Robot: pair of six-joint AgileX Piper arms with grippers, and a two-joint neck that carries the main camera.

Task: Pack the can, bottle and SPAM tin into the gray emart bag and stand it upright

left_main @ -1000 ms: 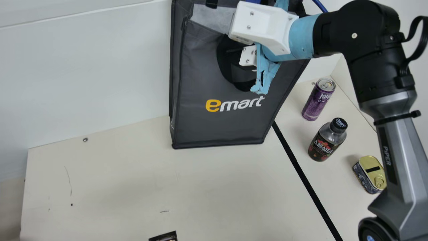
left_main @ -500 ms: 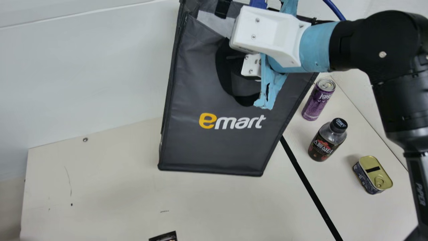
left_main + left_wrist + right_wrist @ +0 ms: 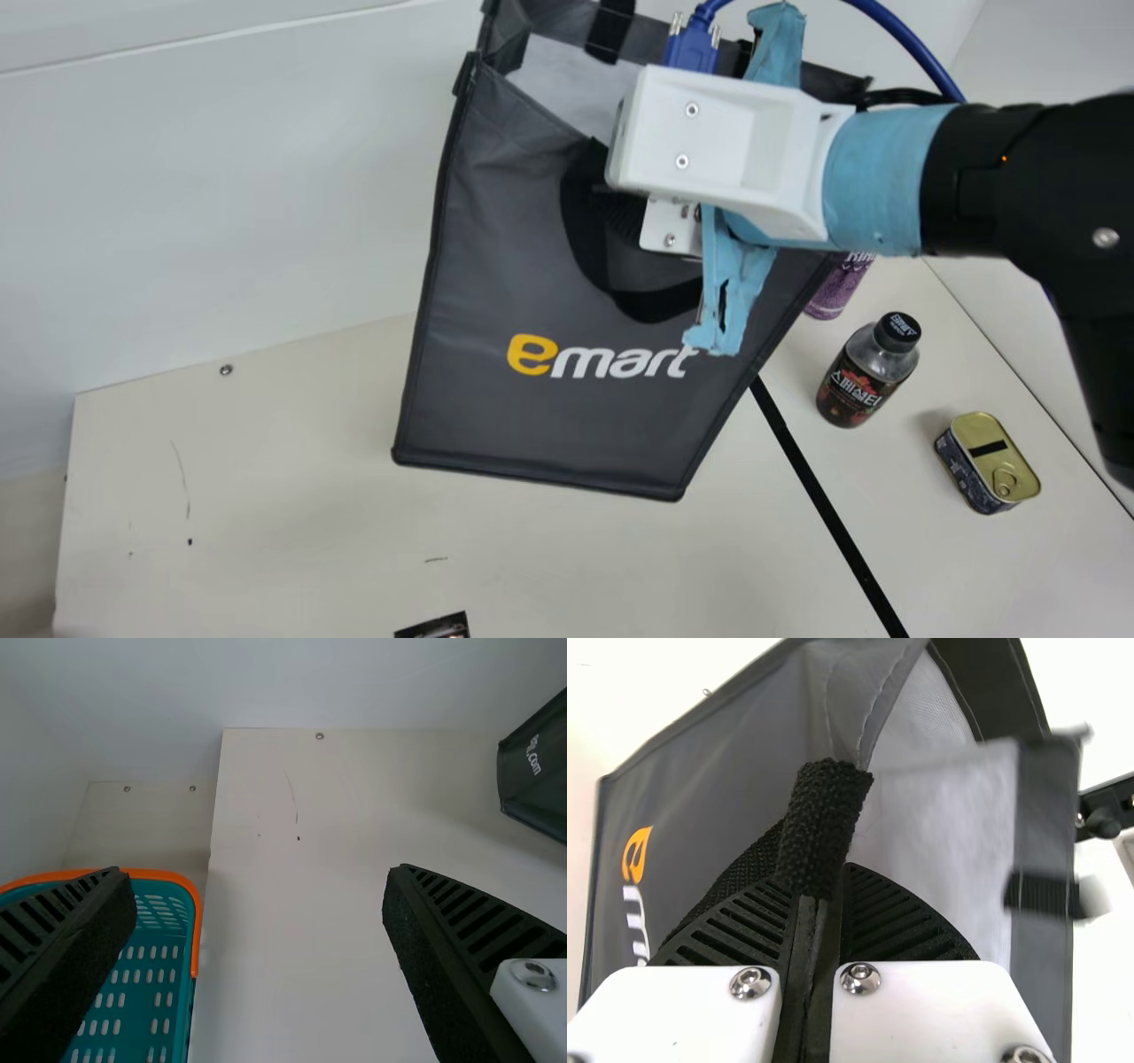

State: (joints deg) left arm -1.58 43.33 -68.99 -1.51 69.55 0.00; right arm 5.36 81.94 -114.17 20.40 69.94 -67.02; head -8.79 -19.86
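Note:
The gray emart bag (image 3: 549,425) hangs tilted over the table, its mouth toward the back wall. My right gripper (image 3: 627,213) is at its front panel below the rim; in the right wrist view my right gripper (image 3: 833,870) is shut on the bag's black handle (image 3: 824,819), with pale lining beside it. To the bag's right stand the purple can (image 3: 834,291), partly hidden by bag and arm, the dark-capped bottle (image 3: 858,377) and the SPAM tin (image 3: 985,462), ring pull up. My left gripper (image 3: 257,875) is open above the table, nothing between its fingers.
A teal basket with an orange rim (image 3: 194,930) is beside the table's left end. Black tape (image 3: 819,483) crosses the table between bag and bottle. A small dark printed item (image 3: 438,627) lies at the near edge. The white wall (image 3: 221,195) rises behind.
The right arm has moved nearer the camera, carrying the bag by its handle; the bag's lower edge has come forward and tilted. The bag and arm now cover the can's top.

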